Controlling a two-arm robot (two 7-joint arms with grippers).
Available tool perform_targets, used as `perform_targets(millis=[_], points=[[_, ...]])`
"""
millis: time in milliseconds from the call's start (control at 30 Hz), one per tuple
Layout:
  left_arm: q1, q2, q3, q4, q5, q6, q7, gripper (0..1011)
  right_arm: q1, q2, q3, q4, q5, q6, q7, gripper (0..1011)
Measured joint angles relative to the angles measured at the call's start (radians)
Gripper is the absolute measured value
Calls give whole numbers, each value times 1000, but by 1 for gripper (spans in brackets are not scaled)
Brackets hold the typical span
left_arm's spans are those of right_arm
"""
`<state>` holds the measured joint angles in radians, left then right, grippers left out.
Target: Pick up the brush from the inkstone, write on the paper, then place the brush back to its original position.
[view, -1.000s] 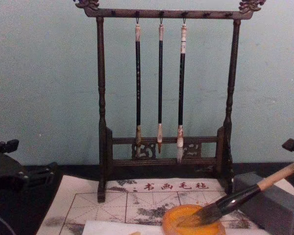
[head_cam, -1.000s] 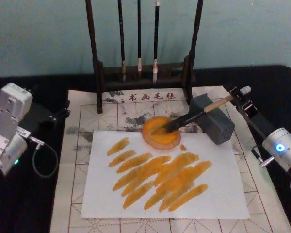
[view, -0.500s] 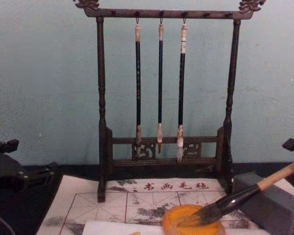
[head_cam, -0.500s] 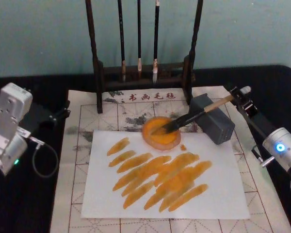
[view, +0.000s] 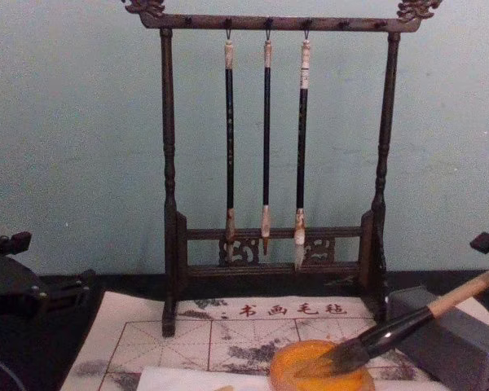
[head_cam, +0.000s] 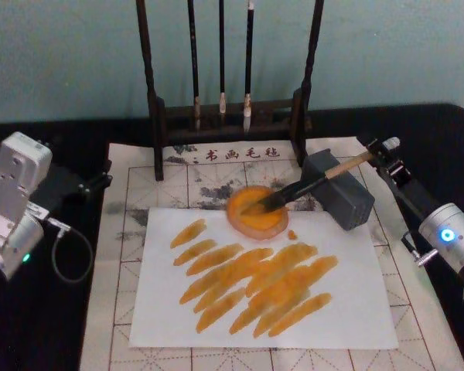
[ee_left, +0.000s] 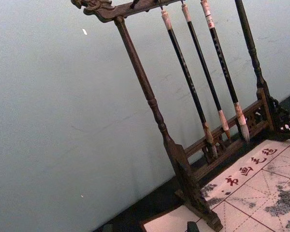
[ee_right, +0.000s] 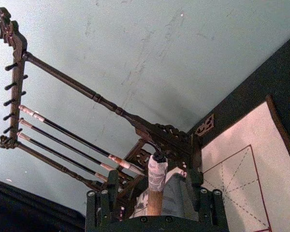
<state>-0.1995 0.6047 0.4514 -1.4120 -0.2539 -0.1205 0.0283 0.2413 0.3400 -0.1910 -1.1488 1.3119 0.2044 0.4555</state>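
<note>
The brush (head_cam: pixel 305 185) lies slanted, its dark bristles in the round orange inkstone dish (head_cam: pixel 257 210) and its tan handle across a grey block (head_cam: pixel 340 195). In the chest view the brush (view: pixel 407 326) slopes up to the right from the dish (view: pixel 319 366). My right gripper (head_cam: pixel 382 151) is open at the handle's end. In the right wrist view the white end cap (ee_right: pixel 157 173) stands between the spread fingers (ee_right: pixel 102 205) with a gap on each side. The white paper (head_cam: pixel 356 313) in front of the dish bears several orange strokes. My left gripper (head_cam: pixel 97 179) is parked at the mat's left edge.
A dark wooden rack (head_cam: pixel 224 116) with three thin hanging brushes (view: pixel 266 147) stands behind the dish. A beige mat (head_cam: pixel 131 193) with red grid lines lies under the paper on the black table. A cable loops beside the left arm (head_cam: pixel 15 205).
</note>
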Motion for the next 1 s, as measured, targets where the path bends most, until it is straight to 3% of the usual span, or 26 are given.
perform_targets(millis=[67, 400, 833, 1000], points=[[0, 0, 0, 0, 0, 0, 0, 1001, 0, 0, 0, 0, 0, 0, 0, 908], [0, 0, 0, 0, 0, 0, 0, 1001, 0, 0, 0, 0, -1, 0, 0, 614], [0, 0, 0, 0, 0, 0, 0, 1001, 0, 0, 0, 0, -1, 0, 0, 185], [0, 0, 0, 0, 0, 0, 0, 1001, 0, 0, 0, 0, -1, 0, 0, 181]])
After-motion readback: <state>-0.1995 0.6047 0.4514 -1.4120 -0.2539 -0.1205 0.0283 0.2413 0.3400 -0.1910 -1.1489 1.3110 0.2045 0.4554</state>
